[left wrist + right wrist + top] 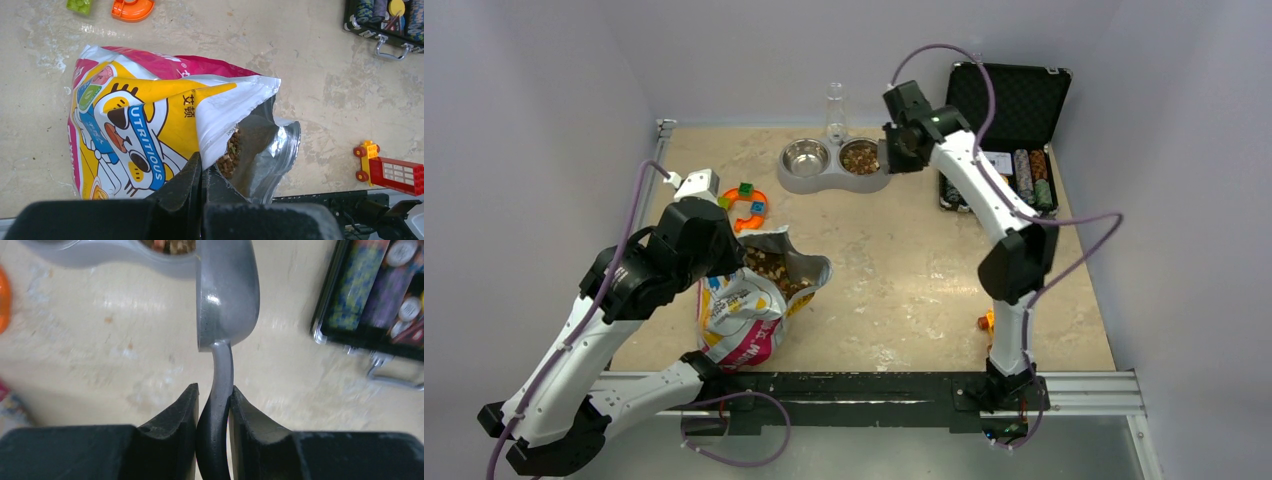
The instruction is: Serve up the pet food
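The pet food [773, 270] shows as brown kibble in the mouth of a white, pink and yellow foil bag [742, 315] lying at the near left. My left gripper [202, 169] is shut on the bag's white top edge, holding the mouth open, with kibble [229, 156] just beyond the fingertips. More kibble [860, 157] fills the right half of a grey double bowl [832, 183]; its left half [804, 157] looks empty. My right gripper [214, 390] is shut on the dark handle of a grey scoop [227, 295], whose bowl hangs beside the dish rim [100, 252].
A clear bottle [835, 105] stands behind the double bowl. An open black case of poker chips [1009, 130] sits at the far right. An orange ring and coloured blocks [746, 205] lie behind the bag. A red and yellow toy [390, 170] lies near the front rail.
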